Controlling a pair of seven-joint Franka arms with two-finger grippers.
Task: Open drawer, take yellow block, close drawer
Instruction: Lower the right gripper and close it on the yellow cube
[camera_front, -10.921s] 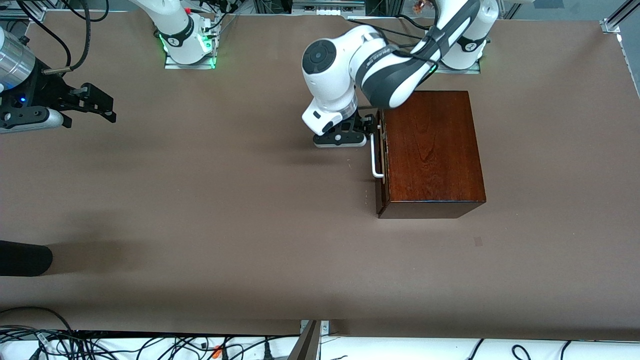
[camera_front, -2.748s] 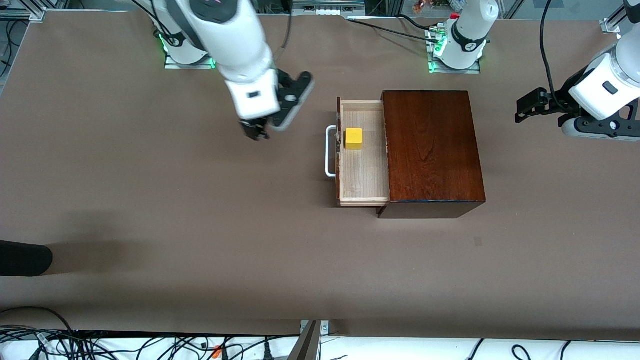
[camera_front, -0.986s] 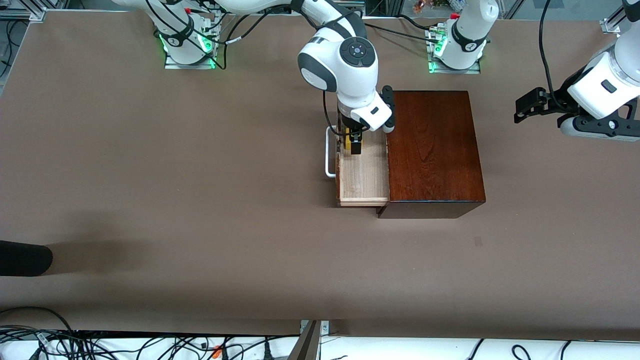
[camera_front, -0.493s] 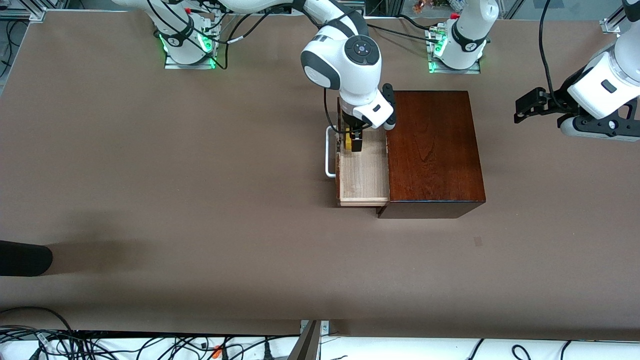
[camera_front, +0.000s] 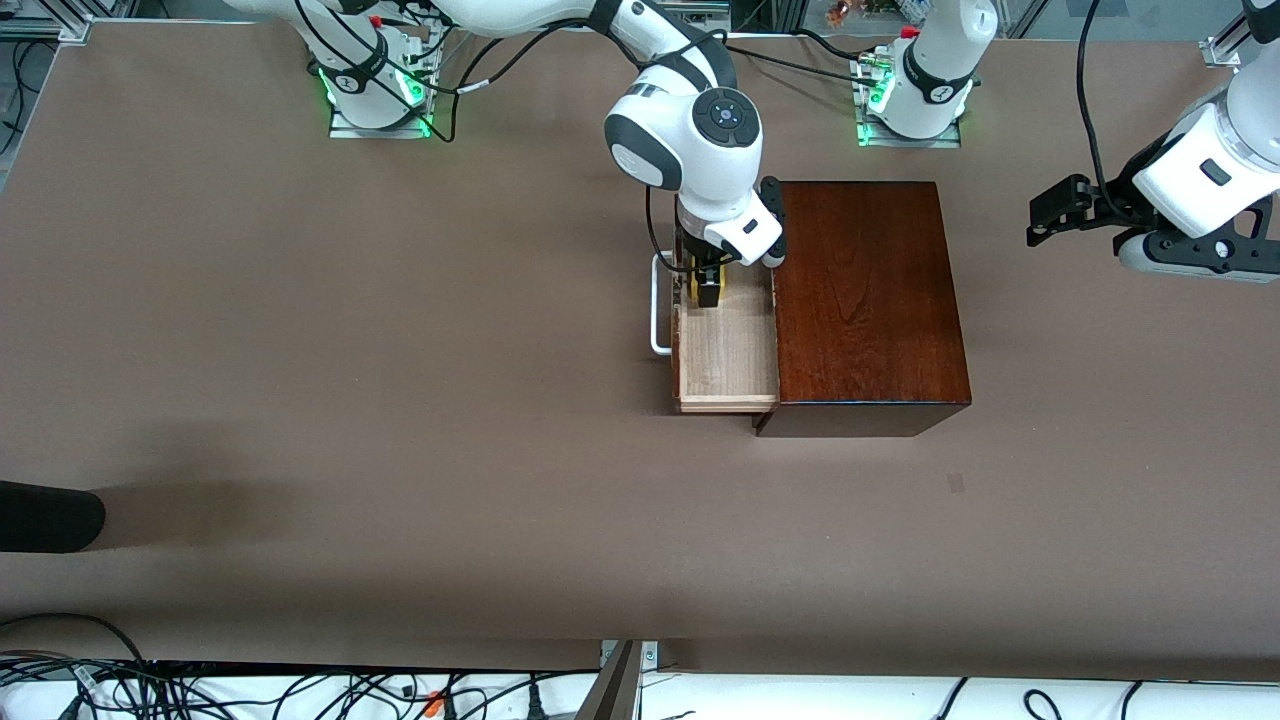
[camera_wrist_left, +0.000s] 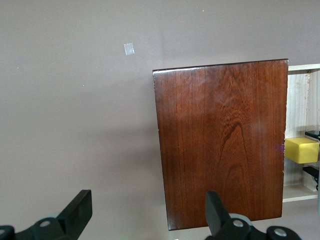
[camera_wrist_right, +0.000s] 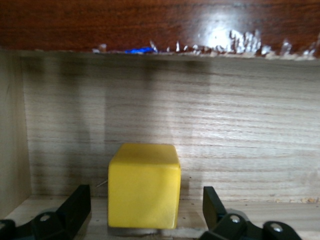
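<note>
Straddling the yellow block (camera_wrist_right: 144, 186), right hand (camera_wrist_right: 144, 212) sits down in the pulled-out drawer (camera_front: 727, 350) w/ fingers spread either side, not pinching yet; left hand (camera_wrist_left: 145, 212), spread too, waits off by the bench's edge

High front camera faces the bases; both wrist views share the drawer (camera_front: 727, 345)

Brown table (camera_front: 400, 400), cables (camera_front: 200, 690) along its near edge.
</note>
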